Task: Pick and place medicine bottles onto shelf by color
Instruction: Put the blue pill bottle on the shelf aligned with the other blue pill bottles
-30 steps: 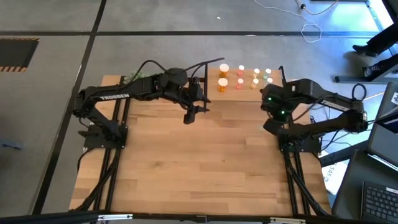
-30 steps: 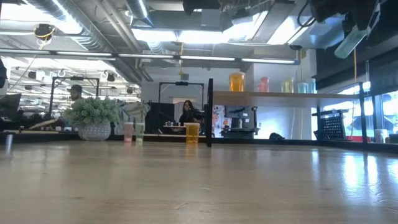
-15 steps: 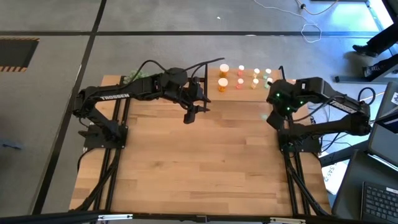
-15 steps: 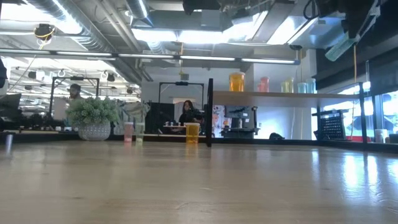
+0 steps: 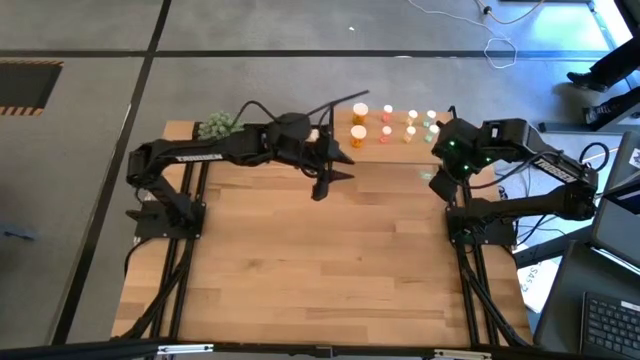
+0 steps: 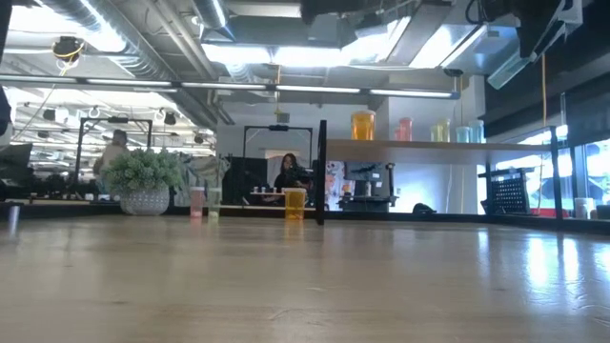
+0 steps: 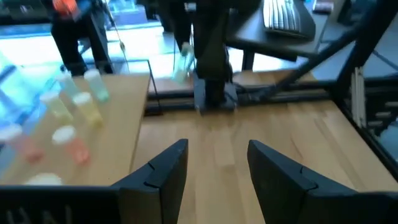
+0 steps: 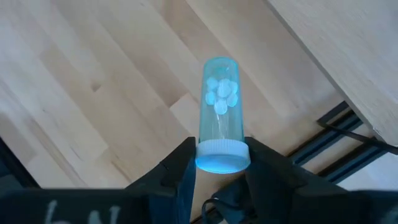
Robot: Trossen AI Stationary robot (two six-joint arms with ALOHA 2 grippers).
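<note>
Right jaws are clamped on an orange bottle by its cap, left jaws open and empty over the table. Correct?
Not quite: the bottle in the right gripper is a clear blue-green medicine bottle with pale pills inside, not orange; the right wrist view shows it. It is held at the pale cap, and the left gripper is open and empty over the wooden tabletop.

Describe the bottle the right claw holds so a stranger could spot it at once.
Find the shelf at the table's far edge. Beside its right end hangs the right claw, shut on a bottle. Unlike the orange and pink ones standing there, it is clear blue-green, held off the surface by its pale cap.
</note>
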